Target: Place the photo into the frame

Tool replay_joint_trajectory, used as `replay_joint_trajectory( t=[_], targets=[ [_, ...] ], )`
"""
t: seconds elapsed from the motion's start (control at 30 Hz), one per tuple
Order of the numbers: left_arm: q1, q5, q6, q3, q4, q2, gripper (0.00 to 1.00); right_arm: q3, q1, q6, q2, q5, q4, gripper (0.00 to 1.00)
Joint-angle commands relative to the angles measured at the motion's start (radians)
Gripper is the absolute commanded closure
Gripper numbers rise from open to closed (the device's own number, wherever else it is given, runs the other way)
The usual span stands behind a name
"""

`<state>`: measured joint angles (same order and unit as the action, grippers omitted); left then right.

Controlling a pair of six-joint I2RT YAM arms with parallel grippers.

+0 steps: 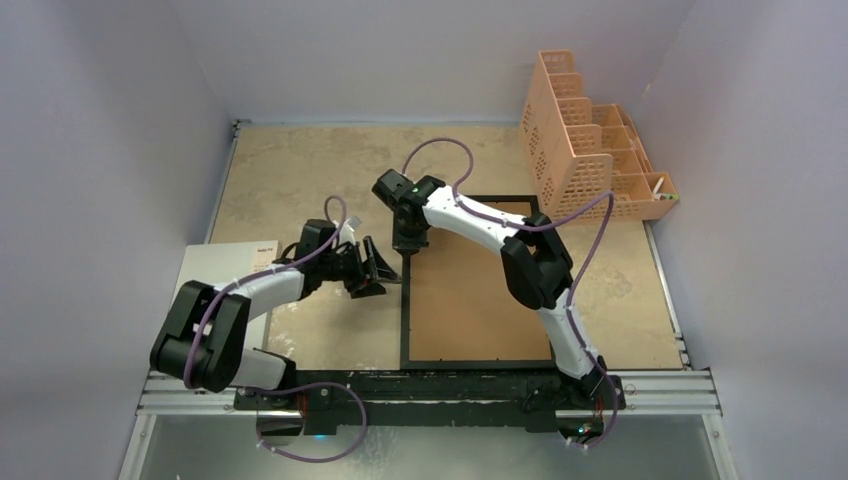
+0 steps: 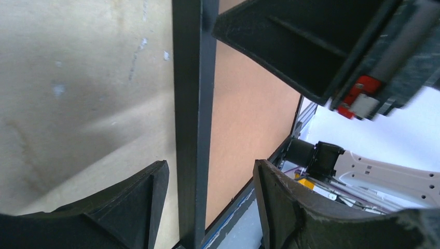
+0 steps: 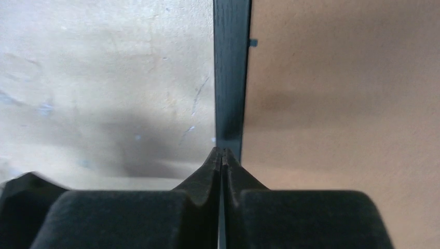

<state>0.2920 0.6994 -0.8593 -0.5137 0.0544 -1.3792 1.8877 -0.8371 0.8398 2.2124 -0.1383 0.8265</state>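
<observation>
The frame (image 1: 405, 330) lies face down in the middle of the table, its brown board back (image 1: 480, 300) up. My left gripper (image 1: 370, 270) is open at the frame's left side. In the left wrist view its fingers (image 2: 132, 207) straddle the black left rail (image 2: 193, 104) without touching it. My right gripper (image 1: 406, 250) points down at the same rail, a little farther back. In the right wrist view its tips (image 3: 222, 151) are pressed together at the rail (image 3: 232, 78), with nothing showing between them. The photo is not in view.
A white sheet (image 1: 225, 262) lies on the table at the left, partly under my left arm. A peach mesh organizer (image 1: 585, 150) stands at the back right. Grey walls close in the table on three sides.
</observation>
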Motion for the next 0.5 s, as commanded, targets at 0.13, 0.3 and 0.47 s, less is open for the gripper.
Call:
replay_joint_trajectory(
  t=[0.13,0.3,0.47],
  targets=[
    [0.047,-0.070,-0.004,-0.054,0.001,-0.058,0.37,0.014,0.002,-0.012,-0.122,0.039,-0.044,1.00],
    [0.047,-0.178,0.001,-0.054,-0.084,-0.035,0.37,-0.025,0.003,-0.022,-0.105,-0.030,-0.043,0.84],
    [0.046,-0.194,0.005,-0.047,-0.103,-0.034,0.37,-0.094,-0.007,-0.018,-0.108,-0.052,-0.035,0.66]
  ],
)
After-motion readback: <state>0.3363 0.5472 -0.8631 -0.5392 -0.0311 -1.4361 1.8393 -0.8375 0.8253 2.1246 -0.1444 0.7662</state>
